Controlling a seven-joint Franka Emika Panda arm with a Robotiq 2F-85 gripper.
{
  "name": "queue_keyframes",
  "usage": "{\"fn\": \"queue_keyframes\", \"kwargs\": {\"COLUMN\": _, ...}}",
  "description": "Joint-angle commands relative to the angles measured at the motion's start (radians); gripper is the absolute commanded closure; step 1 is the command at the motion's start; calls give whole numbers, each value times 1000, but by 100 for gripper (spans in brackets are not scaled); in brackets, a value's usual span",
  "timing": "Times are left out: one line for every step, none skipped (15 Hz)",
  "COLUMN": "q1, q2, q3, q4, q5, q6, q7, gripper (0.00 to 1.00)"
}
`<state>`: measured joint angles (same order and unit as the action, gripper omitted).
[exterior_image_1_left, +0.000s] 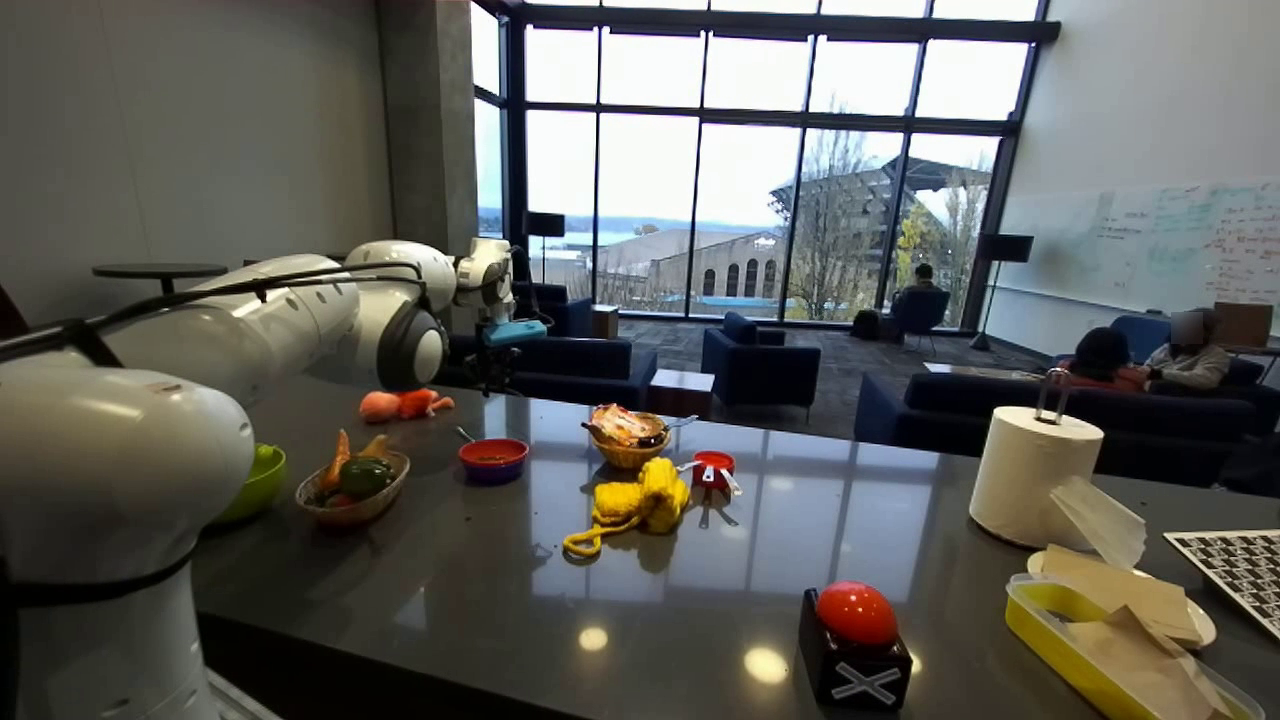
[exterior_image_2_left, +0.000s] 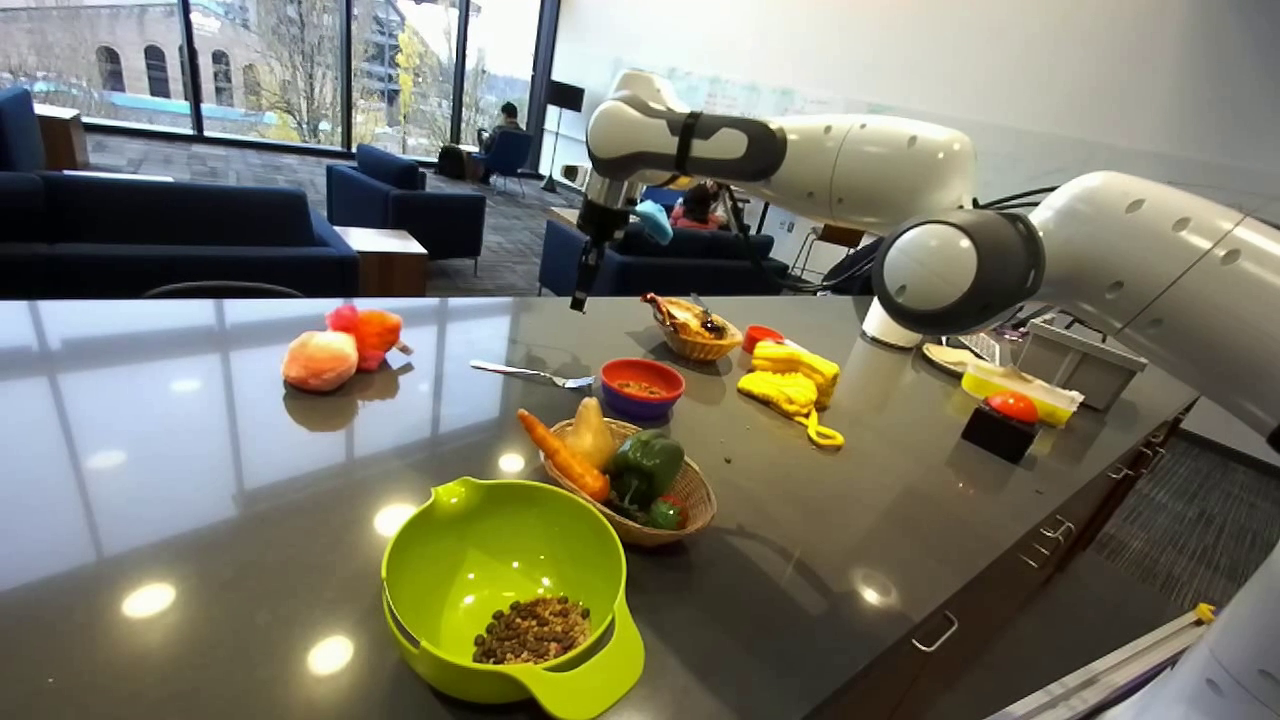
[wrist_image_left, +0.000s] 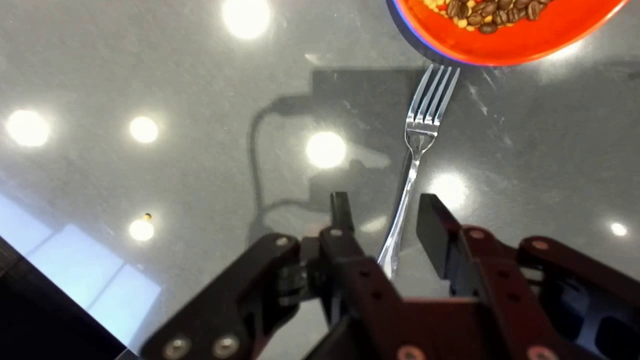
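I hold the gripper (wrist_image_left: 385, 210) raised, left and right fingers apart and empty, presumably spaced to clear the fork (wrist_image_left: 413, 167) visible between them below, which lies flat, supported by the counter (wrist_image_left: 200, 175), its far tines just beside the bowl (wrist_image_left: 532, 45).

We observe the pincer (exterior_image_1_left: 489, 384) above the desk (exterior_image_1_left: 480, 580). We record a slim handle (exterior_image_1_left: 464, 433) behind the red-and-purple bowl (exterior_image_1_left: 494, 475).

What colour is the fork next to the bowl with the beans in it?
Shiny silver. The fork shows best in the wrist view.
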<state>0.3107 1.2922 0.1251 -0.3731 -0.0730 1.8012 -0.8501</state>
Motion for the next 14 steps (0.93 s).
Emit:
{"fn": "queue_keyframes", "kwargs": {"q1": 8, "q2": 27, "q3": 6, "q4": 24, "q5": 33, "q6": 23, "q7": 22, "gripper": 29}}
{"fn": "queue_keyframes", "kwargs": {"q1": 10, "q2": 34, "q3": 8, "q4": 23, "q5": 39, "q6": 28, "q7": 27, "gripper": 21}}
{"fn": "queue_keyframes", "kwargs": {"q1": 12, "q2": 43, "q3": 11, "q4": 20, "q5": 46, "q6": 32, "q7": 33, "gripper": 15}}
{"fn": "queue_keyframes", "kwargs": {"q1": 13, "q2": 53, "q3": 14, "q4": 22, "q5": 53, "q6": 31, "q7": 36, "gripper": 9}}
{"fn": "queue_keyframes", "kwargs": {"q1": 14, "q2": 64, "q3": 18, "q4": 23, "q5": 60, "q6": 32, "q7": 42, "gripper": 2}}
{"fn": "queue_keyframes", "kwargs": {"q1": 15, "q2": 74, "q3": 21, "q4": 25, "q5": 65, "q6": 34, "q7": 49, "gripper": 0}}
{"fn": "queue_keyframes", "kwargs": {"q1": 18, "q2": 84, "q3": 24, "q4": 27, "q5": 70, "q6": 36, "q7": 59, "gripper": 0}}
{"fn": "queue_keyframes", "kwargs": {"q1": 22, "q2": 95, "q3": 26, "q4": 30, "q5": 74, "q6": 40, "q7": 70, "gripper": 0}}
{"fn": "queue_keyframes", "kwargs": {"q1": 25, "q2": 105, "q3": 27, "q4": 29, "q5": 78, "q6": 46, "q7": 82, "gripper": 0}}
{"fn": "queue_keyframes", "kwargs": {"q1": 30, "q2": 113, "q3": 30, "q4": 31, "q5": 81, "q6": 50, "q7": 94, "gripper": 0}}
{"fn": "queue_keyframes", "kwargs": {"q1": 38, "q2": 122, "q3": 30, "q4": 34, "q5": 79, "q6": 62, "q7": 113, "gripper": 0}}
{"fn": "queue_keyframes", "kwargs": {"q1": 42, "q2": 129, "q3": 30, "q4": 34, "q5": 79, "q6": 71, "q7": 129, "gripper": 0}}
{"fn": "queue_keyframes", "kwargs": {"q1": 49, "q2": 137, "q3": 27, "q4": 36, "q5": 75, "q6": 83, "q7": 148, "gripper": 0}}
{"fn": "queue_keyframes", "kwargs": {"q1": 55, "q2": 144, "q3": 23, "q4": 37, "q5": 72, "q6": 96, "q7": 171, "gripper": 0}}
